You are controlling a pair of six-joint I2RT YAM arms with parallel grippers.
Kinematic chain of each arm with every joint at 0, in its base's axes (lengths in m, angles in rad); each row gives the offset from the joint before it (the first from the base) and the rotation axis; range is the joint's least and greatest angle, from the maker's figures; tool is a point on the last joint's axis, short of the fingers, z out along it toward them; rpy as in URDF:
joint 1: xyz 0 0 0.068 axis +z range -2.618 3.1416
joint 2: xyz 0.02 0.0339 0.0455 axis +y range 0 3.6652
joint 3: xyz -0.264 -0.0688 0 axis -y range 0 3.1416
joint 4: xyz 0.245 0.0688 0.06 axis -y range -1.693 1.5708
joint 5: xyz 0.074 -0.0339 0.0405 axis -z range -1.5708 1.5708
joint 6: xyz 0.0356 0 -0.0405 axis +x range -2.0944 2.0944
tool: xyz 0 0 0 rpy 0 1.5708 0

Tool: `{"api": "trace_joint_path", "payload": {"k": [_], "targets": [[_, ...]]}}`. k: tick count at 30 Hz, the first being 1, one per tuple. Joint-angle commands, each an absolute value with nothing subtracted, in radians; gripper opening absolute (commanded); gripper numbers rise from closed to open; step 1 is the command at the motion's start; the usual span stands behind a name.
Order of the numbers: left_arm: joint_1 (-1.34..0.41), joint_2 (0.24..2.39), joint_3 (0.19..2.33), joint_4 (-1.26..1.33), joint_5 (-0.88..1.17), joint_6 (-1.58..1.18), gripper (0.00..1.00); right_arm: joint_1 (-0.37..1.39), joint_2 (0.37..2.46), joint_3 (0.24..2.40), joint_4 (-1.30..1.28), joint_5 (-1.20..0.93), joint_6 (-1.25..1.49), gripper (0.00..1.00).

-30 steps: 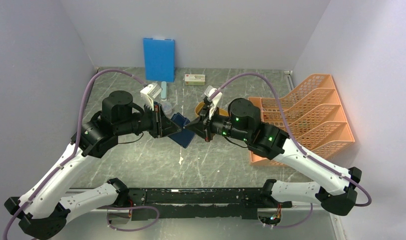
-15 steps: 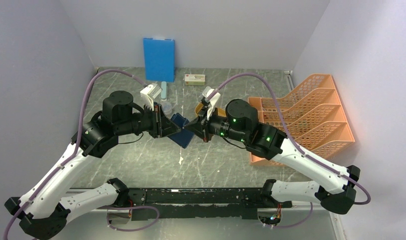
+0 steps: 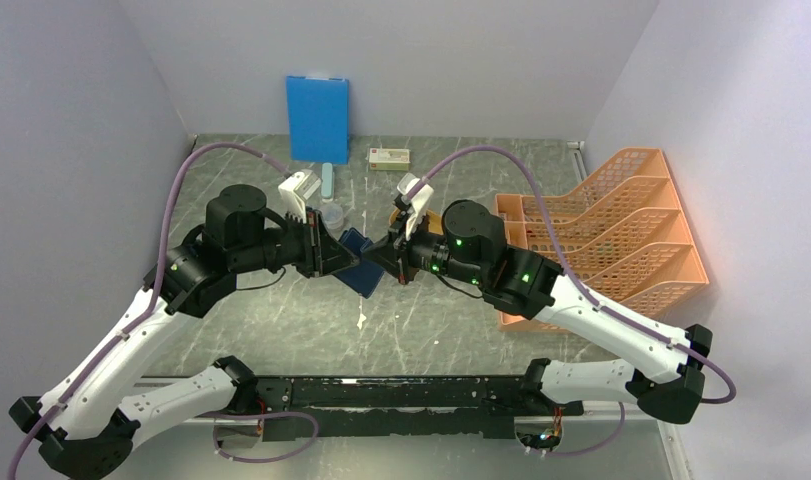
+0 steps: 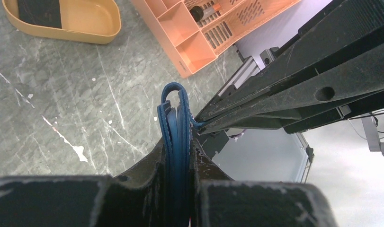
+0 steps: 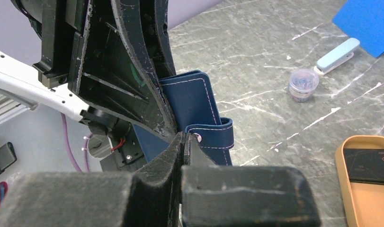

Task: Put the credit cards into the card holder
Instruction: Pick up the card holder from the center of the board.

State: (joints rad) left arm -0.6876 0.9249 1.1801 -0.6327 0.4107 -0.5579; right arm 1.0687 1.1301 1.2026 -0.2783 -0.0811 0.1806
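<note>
The navy card holder (image 3: 361, 264) hangs edge-up above the table's middle, clamped between my left gripper's (image 3: 345, 258) fingers; from the left wrist its stacked blue leaves (image 4: 174, 118) stand upright in that gripper (image 4: 177, 142). My right gripper (image 3: 378, 256) meets it from the right, shut, its tips (image 5: 186, 136) pinching the end of the snap tab (image 5: 216, 137) that loops off the card holder (image 5: 194, 99). A dark credit card (image 5: 370, 165) lies in the yellow oval tray (image 5: 343, 189), also seen from the left wrist as a dark card (image 4: 38, 12).
An orange file rack (image 3: 611, 230) fills the right side. A bright blue board (image 3: 317, 118) leans on the back wall, with a small box (image 3: 389, 158) beside it. A light blue clip-like tool (image 5: 337, 54) and a small clear jar (image 5: 303, 85) lie behind the holder.
My right arm has barely moved, keeping its shut tips on the card holder's tab. The left arm and the holder have stayed put.
</note>
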Motion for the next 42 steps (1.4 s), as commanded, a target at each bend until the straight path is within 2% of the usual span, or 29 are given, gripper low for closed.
{"api": "trace_joint_path", "payload": {"k": [1, 8, 42], "targets": [[-0.704, 0.898, 1.231, -0.540, 0.480, -0.573, 0.05, 1.081, 1.156, 1.179, -0.282, -0.048, 0.186, 0.00], [-0.703, 0.906, 1.246, -0.623, 0.393, -0.543, 0.05, 1.079, 1.099, 1.194, -0.321, -0.049, 0.160, 0.00], [-0.704, 0.905, 1.256, -0.608, 0.401, -0.554, 0.05, 1.077, 1.114, 1.184, -0.279, -0.146, 0.203, 0.00]]}}
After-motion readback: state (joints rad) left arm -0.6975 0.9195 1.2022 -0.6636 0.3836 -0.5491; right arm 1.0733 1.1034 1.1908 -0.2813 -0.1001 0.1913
